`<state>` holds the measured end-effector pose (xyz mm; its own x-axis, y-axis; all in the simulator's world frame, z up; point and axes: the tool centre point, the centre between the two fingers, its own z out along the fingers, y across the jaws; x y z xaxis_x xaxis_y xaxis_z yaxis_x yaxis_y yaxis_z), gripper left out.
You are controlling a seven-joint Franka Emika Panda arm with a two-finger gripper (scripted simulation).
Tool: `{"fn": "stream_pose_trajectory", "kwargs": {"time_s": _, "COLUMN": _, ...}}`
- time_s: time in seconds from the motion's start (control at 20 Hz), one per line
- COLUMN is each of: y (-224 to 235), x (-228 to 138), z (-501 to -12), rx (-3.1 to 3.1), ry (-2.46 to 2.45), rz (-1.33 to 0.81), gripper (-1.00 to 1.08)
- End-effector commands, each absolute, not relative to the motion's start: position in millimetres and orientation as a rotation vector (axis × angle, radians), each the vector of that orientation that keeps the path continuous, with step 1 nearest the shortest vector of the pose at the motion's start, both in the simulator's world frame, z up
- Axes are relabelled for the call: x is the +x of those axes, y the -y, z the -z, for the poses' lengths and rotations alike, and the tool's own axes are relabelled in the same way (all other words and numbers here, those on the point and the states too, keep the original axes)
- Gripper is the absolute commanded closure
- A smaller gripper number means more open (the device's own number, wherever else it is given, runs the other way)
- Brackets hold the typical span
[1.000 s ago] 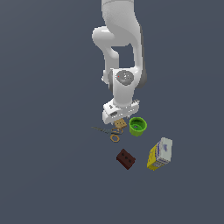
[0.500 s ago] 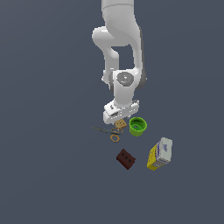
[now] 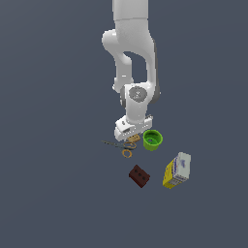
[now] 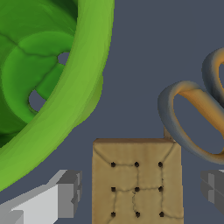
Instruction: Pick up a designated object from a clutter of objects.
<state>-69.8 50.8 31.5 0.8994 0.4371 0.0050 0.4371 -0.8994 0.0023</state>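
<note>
Between the two fingertips of the gripper [image 4: 140,192] sits the tan dotted block [image 4: 137,183] — jaws apart, one tip either side, not touching it. Wrist view: green cup [image 4: 48,83] just beside one flank, orange-handled scissors [image 4: 197,122] at the other corner. Exterior view: block mostly hidden under the hand, cup on the right. Judgement: centred; closing should grip it.

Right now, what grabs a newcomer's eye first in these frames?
The white arm dominates the exterior view, its gripper lowered right over the clutter. In the wrist view the tan dotted block sits between the two grey fingertips, a gap showing on each side. The bright green cup looms close beside the block, and the orange-handled scissors lie on its other side.
</note>
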Motion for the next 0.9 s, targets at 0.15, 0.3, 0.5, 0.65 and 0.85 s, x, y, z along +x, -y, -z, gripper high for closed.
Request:
{"fn": "stream_pose_trajectory", "kwargs": {"time_s": 0.15, "y": -51.2, "x": -72.2, "z": -12.8, "rx": 3.061, "ry": -0.707, "rz": 0.000, "gripper": -0.92}}
{"fn": "stream_pose_trajectory", "kwargs": {"time_s": 0.3, "y": -51.1, "x": -72.1, "z": -10.6, "rx": 3.061, "ry": -0.707, "rz": 0.000, "gripper": -0.92}}
{"fn": "stream_pose_trajectory", "kwargs": {"time_s": 0.5, "y": -51.1, "x": -72.1, "z": -10.6, "rx": 3.061, "ry": -0.707, "rz": 0.000, "gripper": 1.08}}
{"fn": "stream_pose_trajectory", "kwargs": {"time_s": 0.65, "y": -51.1, "x": -72.1, "z": -10.6, "rx": 3.061, "ry": -0.707, "rz": 0.000, "gripper": 1.08}}
{"fn": "stream_pose_trajectory", "kwargs": {"time_s": 0.85, "y": -50.5, "x": -72.1, "z": -11.6, "rx": 3.060, "ry": -0.706, "rz": -0.001, "gripper": 1.08}}
